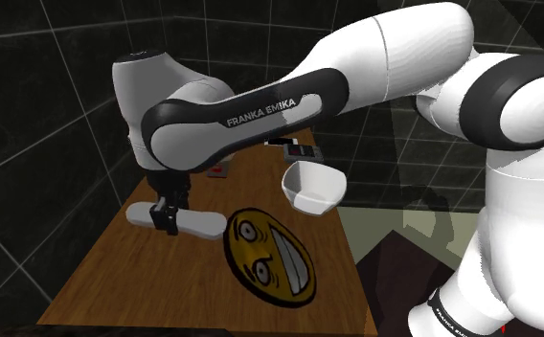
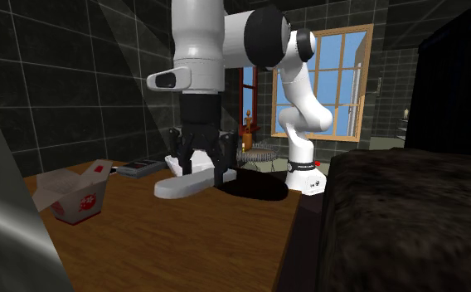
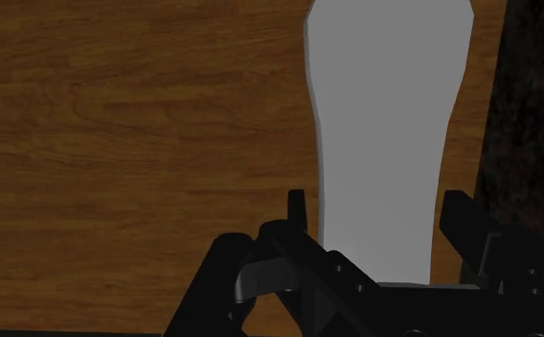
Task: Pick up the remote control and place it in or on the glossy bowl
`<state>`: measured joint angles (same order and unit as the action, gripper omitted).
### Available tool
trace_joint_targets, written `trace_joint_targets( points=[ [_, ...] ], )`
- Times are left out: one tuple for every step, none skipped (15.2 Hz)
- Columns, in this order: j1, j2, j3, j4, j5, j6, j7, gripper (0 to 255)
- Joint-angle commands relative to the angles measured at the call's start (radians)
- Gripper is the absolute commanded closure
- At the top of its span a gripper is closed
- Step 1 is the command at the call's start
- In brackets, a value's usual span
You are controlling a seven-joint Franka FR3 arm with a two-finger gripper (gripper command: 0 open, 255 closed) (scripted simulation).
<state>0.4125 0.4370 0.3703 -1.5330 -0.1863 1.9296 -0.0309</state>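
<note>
Now the gripper [image 3: 376, 203] straddles the white remote [image 3: 385, 115] on the wooden table [image 3: 146, 124]. Its fingers stand apart, just beside its edges, gripping nothing.

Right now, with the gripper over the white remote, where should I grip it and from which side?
Grip the remote across its narrower stretch, coming straight down from above. It lies flat on the wooden table, long and thin, so its two long edges best suit a pinch. The open gripper straddles that stretch.

You can read one item: "FRANKA EMIKA", white lettering on the arm [image 1: 260, 110], along its dark forearm band. The red print on the takeout carton [image 2: 76, 199] is illegible.
</note>
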Motion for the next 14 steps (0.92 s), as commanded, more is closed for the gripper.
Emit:
trace_joint_targets(
  points=[
    [0.001, -0.005, 0.001, 0.016, 0.002, -0.02, -0.002, 255],
    [-0.02, -0.037, 0.001, -0.031, 0.013, -0.003, -0.02, 255],
    [-0.04, -0.068, -0.001, -0.076, 0.024, 0.012, -0.039, 255],
    [-0.06, -0.099, -0.002, -0.118, 0.034, 0.027, -0.058, 255],
    [-0.079, -0.128, -0.005, -0.158, 0.045, 0.04, -0.079, 255],
    [-0.097, -0.156, -0.008, -0.196, 0.056, 0.053, -0.1, 255],
    [-0.114, -0.184, -0.012, -0.233, 0.066, 0.065, -0.122, 255],
    [-0.131, -0.211, -0.017, -0.268, 0.077, 0.075, -0.145, 255],
    [-0.147, -0.237, -0.023, -0.301, 0.087, 0.085, -0.168, 255],
    [-0.163, -0.262, -0.029, -0.333, 0.097, 0.095, -0.192, 255],
    [-0.178, -0.286, -0.036, -0.363, 0.107, 0.103, -0.216, 255],
    [-0.192, -0.31, -0.043, -0.392, 0.116, 0.111, -0.241, 255],
    [-0.206, -0.332, -0.051, -0.419, 0.124, 0.118, -0.265, 255],
    [-0.22, -0.354, -0.059, -0.446, 0.133, 0.124, -0.291, 255]
  ],
)
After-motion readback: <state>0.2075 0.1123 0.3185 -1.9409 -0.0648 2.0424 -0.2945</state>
